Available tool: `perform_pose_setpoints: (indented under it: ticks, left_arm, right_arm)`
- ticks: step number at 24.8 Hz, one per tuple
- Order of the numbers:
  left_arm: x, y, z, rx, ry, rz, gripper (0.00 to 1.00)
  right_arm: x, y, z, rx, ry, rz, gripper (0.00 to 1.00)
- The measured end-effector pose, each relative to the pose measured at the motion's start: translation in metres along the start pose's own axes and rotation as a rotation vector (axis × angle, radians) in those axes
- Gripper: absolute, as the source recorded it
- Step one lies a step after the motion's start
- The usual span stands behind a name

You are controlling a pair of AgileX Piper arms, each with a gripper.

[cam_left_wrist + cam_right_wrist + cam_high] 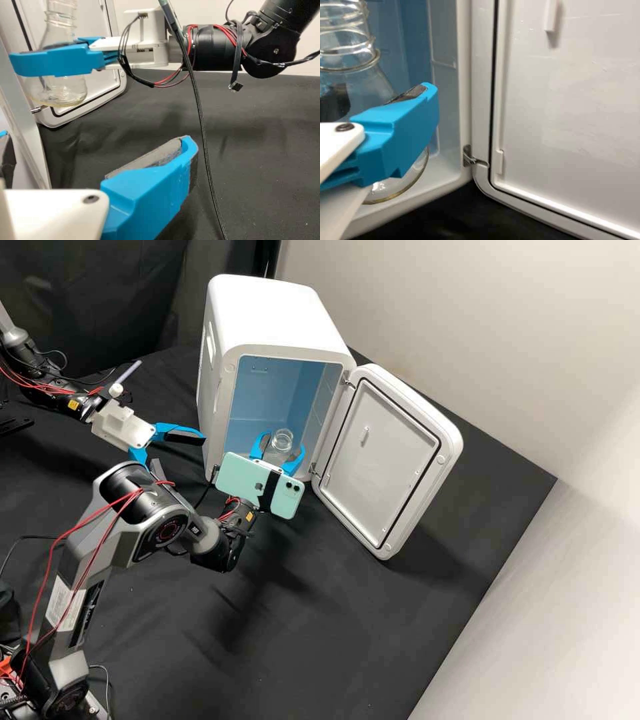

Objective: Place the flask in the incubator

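The white incubator [267, 313] stands at the back of the bench with its door [380, 460] swung wide to the right. A clear glass flask [282, 440] is upright just inside the blue chamber, low at the front lip. My right gripper [279, 453] is shut on it, one blue finger [400, 135] pressed against the flask [355, 75]. I cannot tell whether its base touches the floor. My left gripper [175, 452] hangs open just left of the incubator's front corner. From there I see the flask [60, 85] and the right arm's finger [55, 60].
The open door [560, 100] blocks the space right of the chamber. A mint-green phone [261, 485] is mounted on the right wrist, just in front of the opening. Red and black cables [200, 125] hang between the arms. Black bench [373, 613] stretches free in front.
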Motion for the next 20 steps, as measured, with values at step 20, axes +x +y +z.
perform_pose_setpoints:
  ticks: [20]
  left_arm:
    - [0.0,0.0002,-0.001,-0.001,0.004,0.001,1.0]
  right_arm:
    - [-0.009,0.014,-0.016,-0.063,0.013,0.049,0.0]
